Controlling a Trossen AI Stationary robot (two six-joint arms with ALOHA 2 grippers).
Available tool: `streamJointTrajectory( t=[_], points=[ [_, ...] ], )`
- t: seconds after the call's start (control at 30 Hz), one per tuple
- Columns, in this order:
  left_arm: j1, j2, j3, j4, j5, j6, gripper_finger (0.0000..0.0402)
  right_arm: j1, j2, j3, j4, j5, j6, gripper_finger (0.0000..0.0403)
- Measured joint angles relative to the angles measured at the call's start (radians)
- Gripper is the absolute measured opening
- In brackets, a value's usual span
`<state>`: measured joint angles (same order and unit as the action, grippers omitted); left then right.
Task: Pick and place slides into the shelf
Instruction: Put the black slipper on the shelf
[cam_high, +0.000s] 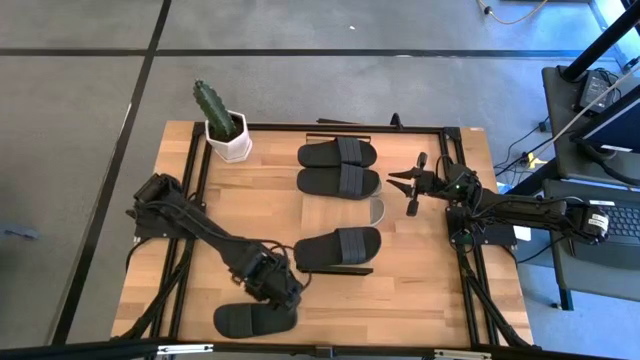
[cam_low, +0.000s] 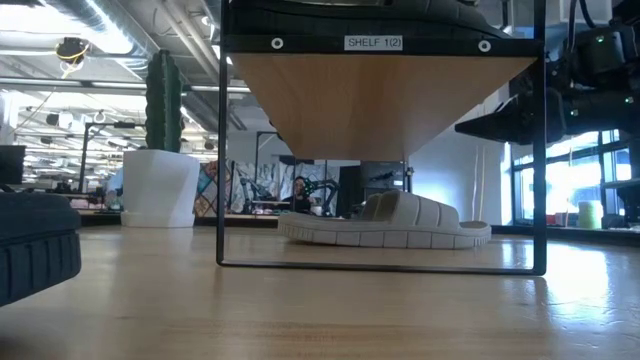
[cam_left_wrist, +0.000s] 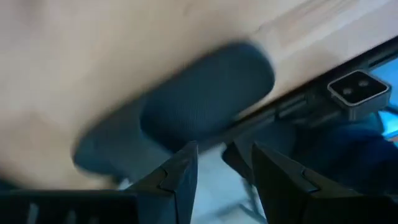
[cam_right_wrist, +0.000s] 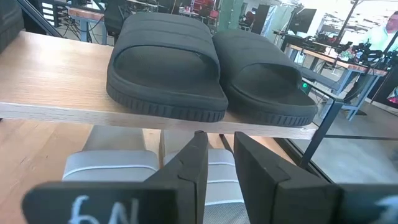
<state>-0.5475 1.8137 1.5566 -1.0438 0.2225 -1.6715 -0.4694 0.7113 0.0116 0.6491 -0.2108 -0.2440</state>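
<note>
High view shows the left gripper (cam_high: 268, 283), fingers a little apart and holding nothing, above a black slide (cam_high: 256, 319) on the table. Rubber looks light and bendy; grab its strap. The right gripper (cam_high: 410, 186), narrowly parted, faces the shelf (cam_high: 400, 225).

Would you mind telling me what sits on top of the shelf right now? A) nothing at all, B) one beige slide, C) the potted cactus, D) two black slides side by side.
D: the high view shows two black slides lying side by side on the shelf, and the right wrist view shows the same pair on the plank.
</note>
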Motion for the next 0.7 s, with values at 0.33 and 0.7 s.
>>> streamJointTrajectory(
  t=[0.33, 0.7],
  points=[
    [-0.030, 0.085, 0.000, -0.098, 0.251, -0.303, 0.0140, 0.000, 0.000, 0.000, 0.002, 0.000, -0.001, 0.0080],
    [0.007, 0.179, 0.000, -0.094, 0.352, -0.311, 0.0140, 0.000, 0.000, 0.000, 0.003, 0.000, 0.003, 0.0080]
  ],
)
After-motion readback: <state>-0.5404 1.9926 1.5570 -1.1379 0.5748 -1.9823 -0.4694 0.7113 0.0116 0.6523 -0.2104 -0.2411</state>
